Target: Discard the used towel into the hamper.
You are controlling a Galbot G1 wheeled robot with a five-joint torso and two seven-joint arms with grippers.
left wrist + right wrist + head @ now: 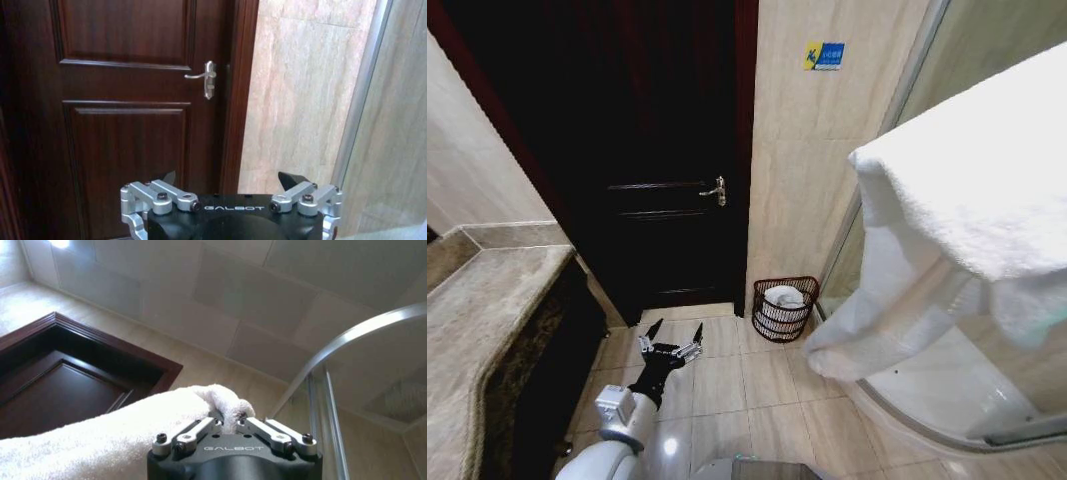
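A white towel [967,200] hangs large at the right of the head view, draping down toward the floor. My right gripper [230,426] is shut on a bunched fold of the towel [133,430], held up well below the ceiling. The hamper [784,308], a small round dark wire basket with something white inside, stands on the floor against the wall right of the door. My left gripper [673,336] is held well above the floor tiles, left of the hamper, open with nothing between its fingers; it [230,180] points toward the door.
A dark wooden door [667,150] with a metal handle [717,190] is shut ahead. A stone counter [477,320] runs along the left. A curved glass shower enclosure [947,400] fills the right side. Beige floor tiles [727,390] lie between.
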